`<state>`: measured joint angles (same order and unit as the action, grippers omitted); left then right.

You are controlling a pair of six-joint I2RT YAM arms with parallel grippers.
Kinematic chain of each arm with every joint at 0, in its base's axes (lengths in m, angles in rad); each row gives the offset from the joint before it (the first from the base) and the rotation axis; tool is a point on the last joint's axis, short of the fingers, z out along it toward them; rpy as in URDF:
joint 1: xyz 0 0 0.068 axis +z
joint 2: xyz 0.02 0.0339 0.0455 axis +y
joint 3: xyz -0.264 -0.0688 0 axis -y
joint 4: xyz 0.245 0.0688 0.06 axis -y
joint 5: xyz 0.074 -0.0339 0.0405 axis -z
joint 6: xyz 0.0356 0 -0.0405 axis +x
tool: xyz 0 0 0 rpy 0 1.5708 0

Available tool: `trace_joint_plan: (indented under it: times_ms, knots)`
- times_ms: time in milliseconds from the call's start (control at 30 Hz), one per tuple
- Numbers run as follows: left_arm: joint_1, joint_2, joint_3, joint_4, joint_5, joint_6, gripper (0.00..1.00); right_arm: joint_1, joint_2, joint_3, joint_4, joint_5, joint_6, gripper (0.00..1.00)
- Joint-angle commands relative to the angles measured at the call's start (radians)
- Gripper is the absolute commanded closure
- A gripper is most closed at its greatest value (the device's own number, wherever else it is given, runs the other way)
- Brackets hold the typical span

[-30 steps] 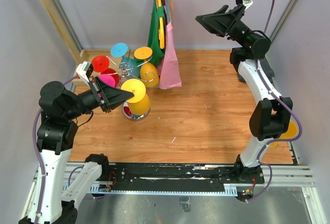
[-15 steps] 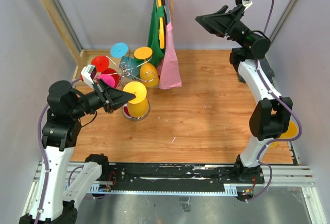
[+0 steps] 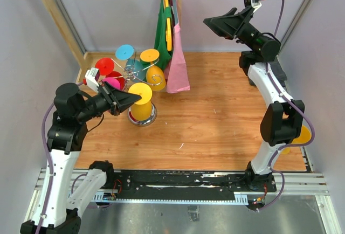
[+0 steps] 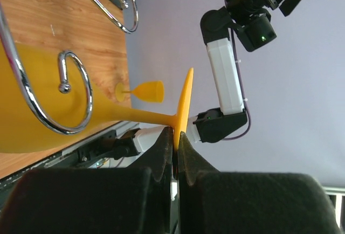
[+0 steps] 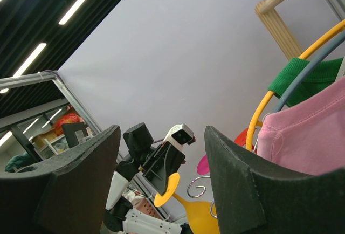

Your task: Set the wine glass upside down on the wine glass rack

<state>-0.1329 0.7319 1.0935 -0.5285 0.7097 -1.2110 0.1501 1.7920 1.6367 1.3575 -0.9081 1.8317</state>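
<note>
Top external view: shows the left tool (image 3: 135,100) pinching the yellow wine glass (image 3: 142,110) by its flat foot, bowl down and foot up, right at the shiny wine glass rack (image 3: 131,72). Left wrist view: shows the fingers (image 4: 159,149) pressed together on the rim of the foot, with a curled hook (image 4: 70,102) of the rack crossing in front of the bowl. Cannot tell whether hung on that hook or just beside it. Looks nearly done: turned over and brought to the rack. Left to do, most likely: settle the stem in the hook, let go, pull away gently. Also shows the right tool (image 3: 209,22) high up and well apart, spread wide, holding nothing. Counts red, blue, pink and yellow glasses (image 3: 125,52) on the rack too.
</note>
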Motion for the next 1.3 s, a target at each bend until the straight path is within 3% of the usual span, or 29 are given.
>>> trace_joint_plan:
  times_ms: [0,700,1267]
  knots:
    - [0.004,0.003,-0.019,0.043,-0.021,0.009,1.0,-0.018,0.004,-0.001,0.057,-0.006,-0.005,0.35]
    - [0.003,-0.037,-0.081,0.171,-0.233,-0.079,1.0,-0.02,0.014,0.01,0.058,-0.009,-0.003,0.35]
    - [0.004,-0.076,-0.054,0.106,-0.363,-0.049,1.0,-0.02,0.018,0.018,0.051,-0.013,0.0,0.35]
